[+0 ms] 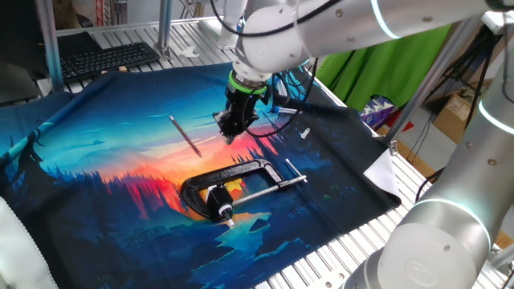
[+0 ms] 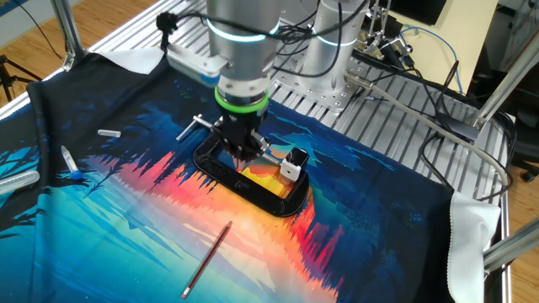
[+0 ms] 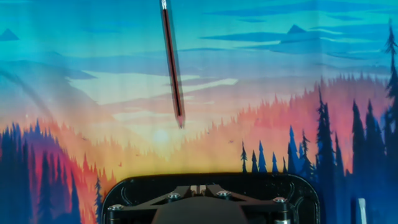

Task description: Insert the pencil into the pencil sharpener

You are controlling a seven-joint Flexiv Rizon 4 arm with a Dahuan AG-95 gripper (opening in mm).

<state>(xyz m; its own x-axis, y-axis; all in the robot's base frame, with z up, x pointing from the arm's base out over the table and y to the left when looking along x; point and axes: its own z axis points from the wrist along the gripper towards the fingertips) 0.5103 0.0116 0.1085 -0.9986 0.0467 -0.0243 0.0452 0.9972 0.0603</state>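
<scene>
The pencil (image 1: 186, 135) lies flat on the printed mat, left of my gripper (image 1: 230, 133). In the other fixed view the pencil (image 2: 208, 259) is near the front edge. In the hand view it (image 3: 172, 62) runs from the top edge down toward the middle, ahead of my gripper (image 3: 199, 186). The pencil sharpener (image 1: 234, 187) is a small white and black block held inside a black C-clamp (image 1: 241, 172). It also shows in the other fixed view (image 2: 292, 164). My gripper (image 2: 244, 154) hovers above the clamp. It is shut and holds nothing.
A black keyboard (image 1: 104, 58) lies at the back left. A small white cylinder (image 2: 109, 132) and a white pen with a blue tip (image 2: 71, 163) lie on the mat's right side. White cloth (image 1: 382, 173) hangs off the right edge. The clamp's silver screw rod (image 1: 269, 188) sticks out.
</scene>
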